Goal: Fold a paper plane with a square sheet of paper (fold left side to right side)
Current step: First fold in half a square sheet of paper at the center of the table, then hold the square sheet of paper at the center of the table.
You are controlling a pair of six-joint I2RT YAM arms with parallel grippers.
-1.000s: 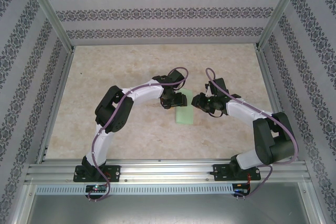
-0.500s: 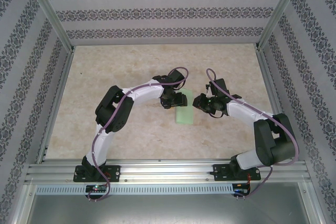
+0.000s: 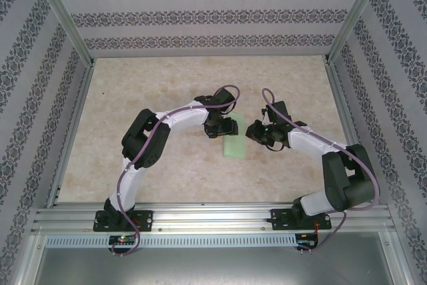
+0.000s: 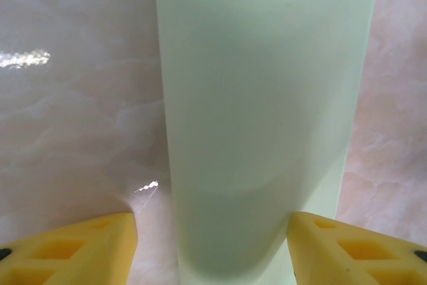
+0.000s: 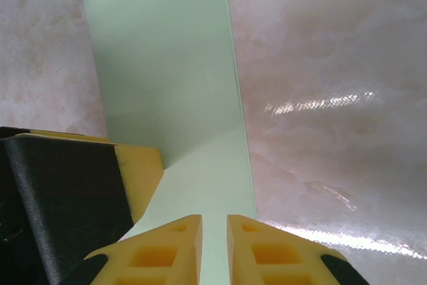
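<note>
Paper [image 4: 260, 98] between fingers [image 4: 73, 251] of left tool [image 4: 212, 225]

Plain pale mint-green, unmarked, across the sheet of paper [image 4: 260, 118]. Pinkish-beige marbling with glossy white glints on the bench [image 3: 167, 91]. Bright yellow on the gripper fingers [image 4: 73, 248], black on a pad [image 5: 60, 198]. White and black on the arms [image 3: 177, 119], purple on their cables [image 3: 229, 87]. White with bands of dark grey floral print on the walls [image 3: 207, 15].
</note>
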